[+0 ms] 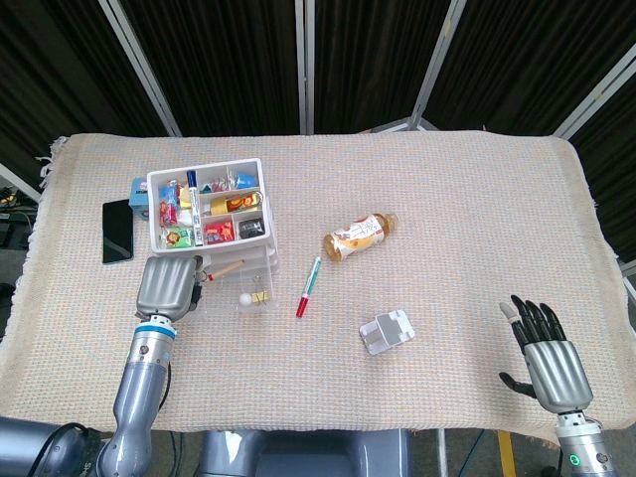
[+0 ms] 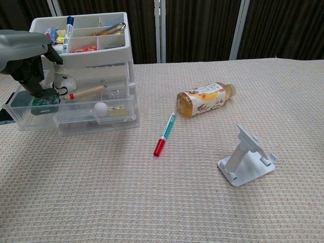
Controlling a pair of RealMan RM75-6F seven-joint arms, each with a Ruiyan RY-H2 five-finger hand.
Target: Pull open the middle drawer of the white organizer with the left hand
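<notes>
Left hand [image 2: 25, 61] has its fingers hooked down into the pulled-out middle drawer [image 2: 30, 109] of the white organizer [image 1: 211, 214] at the table's left. A marker [image 2: 164, 134], bottle [image 2: 205, 99] and phone stand [image 2: 245, 157] lie well off to the right, nothing blocking. Right hand [image 1: 545, 353] idles far right, fingers spread and empty.

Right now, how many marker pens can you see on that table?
2. A red-capped pen lies on the cloth beside the bottle; a blue-capped marker lies in the organizer's top tray. Others may hide among the clutter.
</notes>
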